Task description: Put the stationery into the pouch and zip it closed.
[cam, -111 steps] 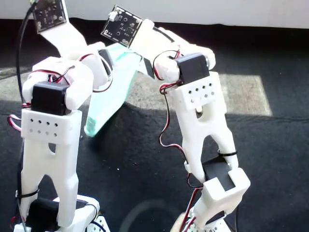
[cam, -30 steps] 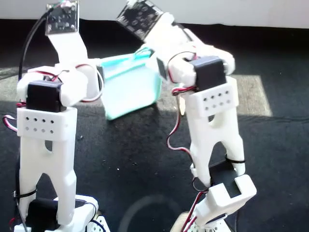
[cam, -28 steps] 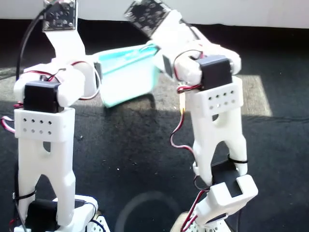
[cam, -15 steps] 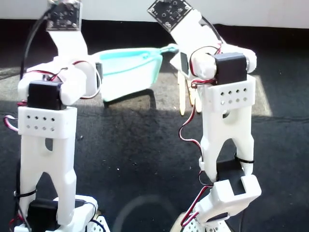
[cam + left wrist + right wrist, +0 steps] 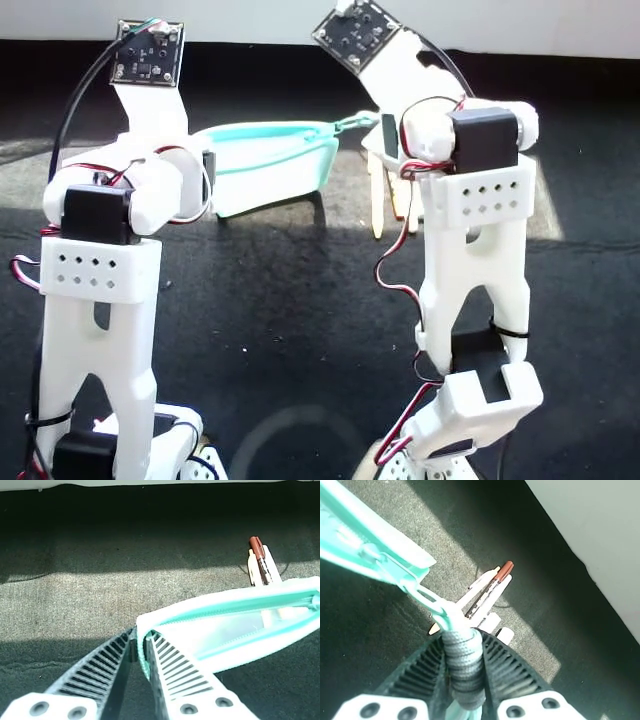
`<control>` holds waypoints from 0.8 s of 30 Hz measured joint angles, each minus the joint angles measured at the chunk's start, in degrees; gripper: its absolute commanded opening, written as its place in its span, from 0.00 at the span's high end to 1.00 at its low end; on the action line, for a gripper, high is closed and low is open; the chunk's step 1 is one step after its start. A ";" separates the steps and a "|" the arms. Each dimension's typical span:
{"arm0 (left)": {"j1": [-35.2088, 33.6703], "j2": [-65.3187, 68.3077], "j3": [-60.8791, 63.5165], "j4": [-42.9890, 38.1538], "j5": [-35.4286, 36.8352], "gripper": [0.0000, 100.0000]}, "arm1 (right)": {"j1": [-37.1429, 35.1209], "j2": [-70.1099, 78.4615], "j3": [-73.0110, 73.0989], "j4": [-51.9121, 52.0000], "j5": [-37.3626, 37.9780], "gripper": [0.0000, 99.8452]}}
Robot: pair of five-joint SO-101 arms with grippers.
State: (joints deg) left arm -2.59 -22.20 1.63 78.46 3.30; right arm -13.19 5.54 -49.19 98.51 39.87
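Holds one end of the mint pouch in the left gripper, ribbed fingers clenched on the fabric corner. Grasps the grey cord of the zipper pull in the right gripper, squeezed tight around it, with the pull drawn taut from the pouch's other end. Suspends the pouch between the two arms, above the dark mat, zipper edge upward and the two tooth lines parted in the left wrist view. Leaves a brown-capped pen and white pens lying together on the sunlit mat beyond, outside the pouch. Ends at a pale wall farthest back.
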 measured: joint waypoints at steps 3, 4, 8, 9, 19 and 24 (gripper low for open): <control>0.00 0.00 0.00 0.00 0.00 0.99 | 0.88 0.00 0.00 1.49 1.05 0.99; 0.09 0.00 0.00 0.00 0.00 0.99 | 1.41 0.00 0.00 1.58 1.23 0.99; 0.09 0.00 0.00 0.00 0.00 0.99 | 3.08 0.00 0.00 1.58 1.23 0.99; 0.09 0.00 0.00 0.00 0.00 0.99 | 3.16 0.00 0.00 1.67 1.23 0.99; 0.18 0.00 0.00 0.00 -0.09 0.99 | 2.11 0.00 0.00 1.67 1.32 0.99; 0.09 0.00 0.09 0.00 -0.09 0.99 | 1.93 0.00 0.00 1.67 1.32 0.99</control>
State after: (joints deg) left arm -2.51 -22.20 1.71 78.46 3.21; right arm -11.25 5.54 -49.19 100.18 41.19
